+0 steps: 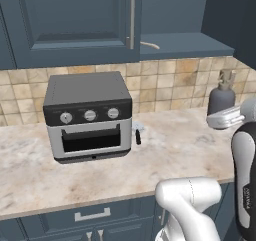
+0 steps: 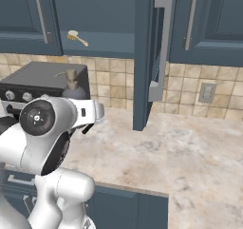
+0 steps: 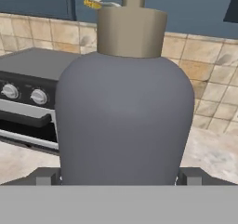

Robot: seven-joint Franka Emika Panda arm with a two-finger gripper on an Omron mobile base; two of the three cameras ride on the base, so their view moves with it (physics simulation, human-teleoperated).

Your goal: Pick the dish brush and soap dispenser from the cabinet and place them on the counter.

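1. The soap dispenser [image 3: 124,111] was held upright in the gripper above the worktop [image 1: 170,150], a grey rounded bottle with a tan pump top, right of the toaster oven [image 1: 89,116] in the left base view and well away from the tiled backsplash [image 1: 165,85].
2. In the hand view the bottle loomed close and dead centre, its body sitting between the two fingertips [image 3: 46,176] at the bottom of the picture.
3. The end effector [image 3: 120,177] stood with its jaws wide apart, one on each side of the bottle; the pads held the bottle.
4. From the right base view the dispenser peeked out just above the white arm, its pump top in front of the oven's dark upper edge.
5. The dish brush [image 2: 77,37] lay on the cabinet [image 2: 114,28] shelf above, cream handle angled out toward the shelf's front edge, well apart from the bottle.
6. The cabinet door [image 2: 144,57] hung open, seen edge-on in the right base view, its silver bar handle [image 2: 159,47] facing right.
7. A small white item with a short black handle [image 1: 136,134] lay on the worktop just beside the oven's right front corner.
8. Below the worktop edge, a blue drawer [image 1: 92,217] showed a short handle.
9. A wall outlet [image 2: 207,93] sat in the backsplash further right.
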